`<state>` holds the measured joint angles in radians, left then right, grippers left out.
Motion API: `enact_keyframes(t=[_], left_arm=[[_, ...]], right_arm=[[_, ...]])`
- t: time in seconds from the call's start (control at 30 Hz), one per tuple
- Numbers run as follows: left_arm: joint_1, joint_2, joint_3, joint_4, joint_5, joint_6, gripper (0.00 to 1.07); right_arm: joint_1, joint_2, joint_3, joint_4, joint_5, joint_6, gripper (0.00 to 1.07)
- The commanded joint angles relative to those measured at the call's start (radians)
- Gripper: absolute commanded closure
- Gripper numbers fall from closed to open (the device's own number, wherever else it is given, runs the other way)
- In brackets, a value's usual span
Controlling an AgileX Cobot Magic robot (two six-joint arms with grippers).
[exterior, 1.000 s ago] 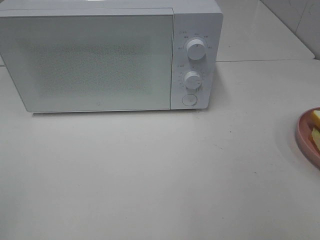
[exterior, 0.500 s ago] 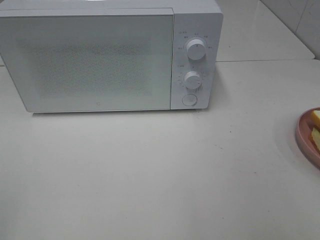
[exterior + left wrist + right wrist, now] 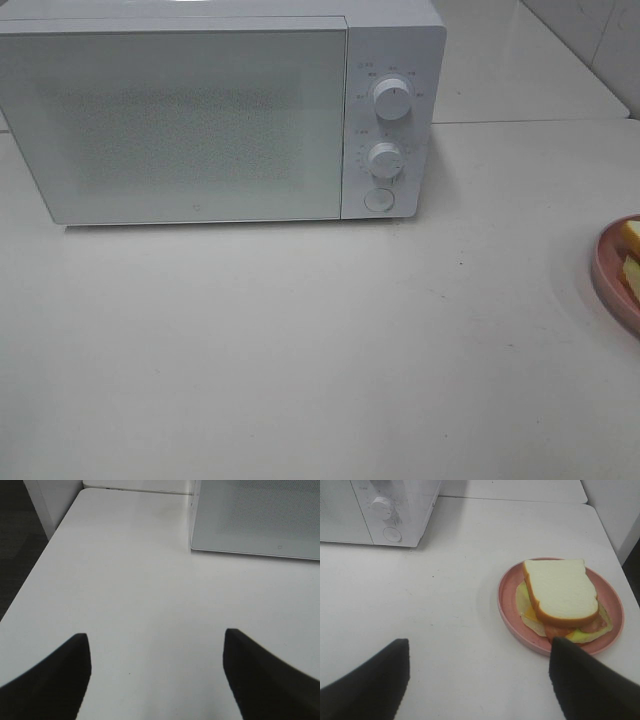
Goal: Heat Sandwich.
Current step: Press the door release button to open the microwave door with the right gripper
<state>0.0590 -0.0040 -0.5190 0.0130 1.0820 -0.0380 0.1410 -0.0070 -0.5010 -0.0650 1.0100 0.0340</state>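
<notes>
Pale soft bread tops the sandwich (image 3: 560, 592), lying on a pink plate (image 3: 506, 605) well apart from the microwave (image 3: 380, 510), on its knob side. It looks light, squashy and loosely stacked; gripping the plate rim seems safer. Both the left hand (image 3: 156, 640) and the right hand (image 3: 480, 650) stand wide, holding nothing
</notes>
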Motion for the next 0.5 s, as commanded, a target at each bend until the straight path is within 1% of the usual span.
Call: enact_keyframes(t=[0.03,0.5], left_arm=[[-0.007,-0.004,0.003,0.000,-0.013,0.001,0.36],[-0.007,-0.004,0.003,0.000,-0.013,0.001,0.36]], right_arm=[[-0.001,-0.025,0.002,-0.005,-0.013,-0.010,0.32],[-0.001,-0.024,0.002,-0.003,-0.014,-0.010,0.32]])
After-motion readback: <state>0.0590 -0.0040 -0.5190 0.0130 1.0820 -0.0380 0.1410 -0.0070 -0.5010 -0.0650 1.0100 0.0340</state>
